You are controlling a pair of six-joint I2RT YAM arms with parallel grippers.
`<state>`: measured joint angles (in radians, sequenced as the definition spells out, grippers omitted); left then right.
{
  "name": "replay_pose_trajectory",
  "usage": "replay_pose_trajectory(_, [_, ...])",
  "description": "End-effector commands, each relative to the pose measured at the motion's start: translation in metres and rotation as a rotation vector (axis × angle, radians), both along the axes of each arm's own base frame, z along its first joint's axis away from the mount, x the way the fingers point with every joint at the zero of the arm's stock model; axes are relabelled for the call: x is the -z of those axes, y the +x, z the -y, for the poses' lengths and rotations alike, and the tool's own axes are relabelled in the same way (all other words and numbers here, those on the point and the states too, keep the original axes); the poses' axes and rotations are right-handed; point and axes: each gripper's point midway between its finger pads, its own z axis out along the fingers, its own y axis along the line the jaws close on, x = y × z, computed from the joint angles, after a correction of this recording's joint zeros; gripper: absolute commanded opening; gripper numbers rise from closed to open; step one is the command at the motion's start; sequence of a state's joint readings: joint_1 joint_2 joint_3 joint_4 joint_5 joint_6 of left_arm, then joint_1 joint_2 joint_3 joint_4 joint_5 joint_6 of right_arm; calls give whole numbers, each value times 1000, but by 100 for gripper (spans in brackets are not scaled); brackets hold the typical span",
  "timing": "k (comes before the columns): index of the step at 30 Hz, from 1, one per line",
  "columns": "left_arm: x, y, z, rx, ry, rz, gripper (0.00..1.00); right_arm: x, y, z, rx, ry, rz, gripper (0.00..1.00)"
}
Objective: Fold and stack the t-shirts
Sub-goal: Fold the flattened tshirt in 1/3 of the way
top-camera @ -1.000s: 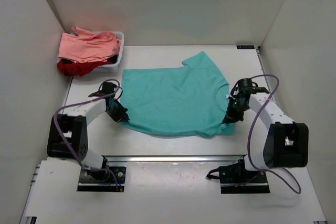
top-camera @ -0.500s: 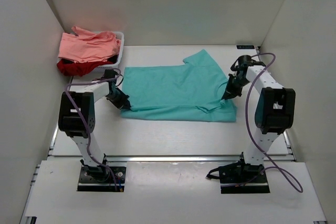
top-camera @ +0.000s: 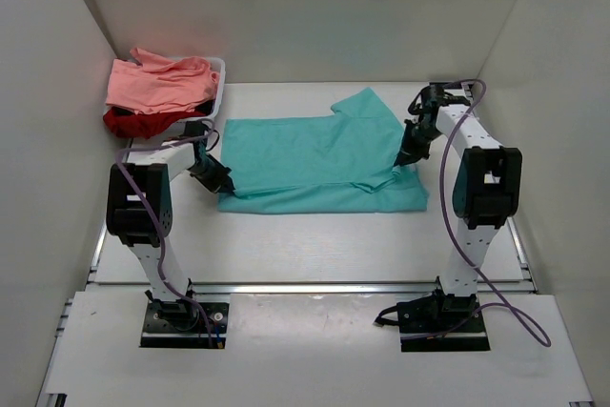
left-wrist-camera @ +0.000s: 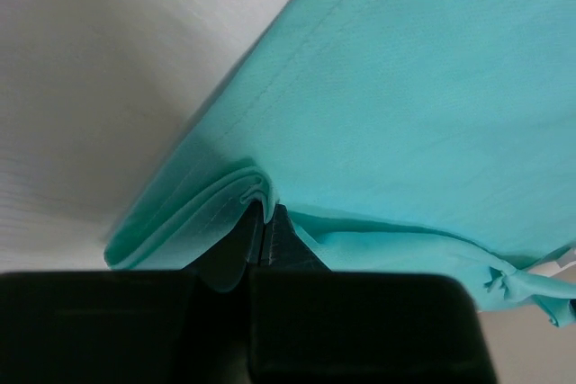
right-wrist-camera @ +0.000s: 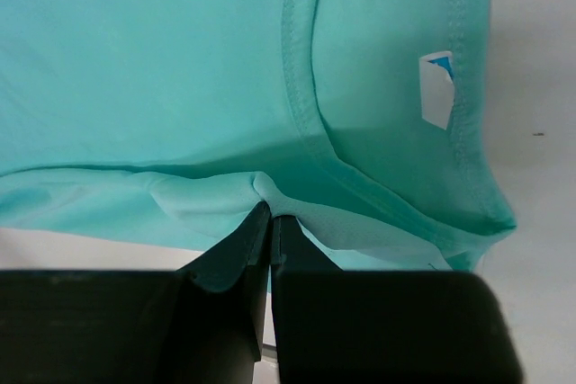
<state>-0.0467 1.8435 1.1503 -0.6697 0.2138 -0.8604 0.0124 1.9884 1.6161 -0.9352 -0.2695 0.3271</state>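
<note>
Starting with the soft teal short-sleeved t-shirt (top-camera: 319,154): it lies across the middle of the white table (top-camera: 315,245), spread wide from left to right. Its near portion is doubled, so two layers show along the front edge. One sleeve pokes out toward the back on the right. The cloth is smooth on top and a little rumpled where it is gathered at each end.

My left claw (top-camera: 217,181) is pressed together on the stacked hem layers at the shirt's left end. The left wrist view shows the folded edges nipped right between the tips. My right claw (top-camera: 408,157) is likewise clamped on a tuck of fabric just below the ribbed neck band (right-wrist-camera: 300,69), with the small white label (right-wrist-camera: 436,87) beside it.

I judge I'm holding both ends at once so the lifted edge travels level and the crease comes out straight.

Off at the back left, the white plastic basket (top-camera: 214,107) holds the salmon pink shirt (top-camera: 157,83) on top of the dark red shirt (top-camera: 133,124), both waiting their turn.
</note>
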Motion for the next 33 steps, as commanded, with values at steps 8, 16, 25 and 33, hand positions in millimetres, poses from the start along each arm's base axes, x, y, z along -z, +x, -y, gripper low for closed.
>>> replay_pose_trajectory(8, [-29,26,-5,-4,3,72,0,-26,37,-22,-79,-1,125,1])
replay_pose_trajectory(16, [-27,17,-26,-24,72,10,0,-29,53,-35,-106,-10,155,0])
replay_pose_trajectory(25, [-45,31,-57,-85,95,78,36,-39,62,-16,-68,-143,187,49])
replay_pose_trajectory(33, [-84,66,-41,-52,25,236,53,-45,50,-7,-59,-211,196,66])
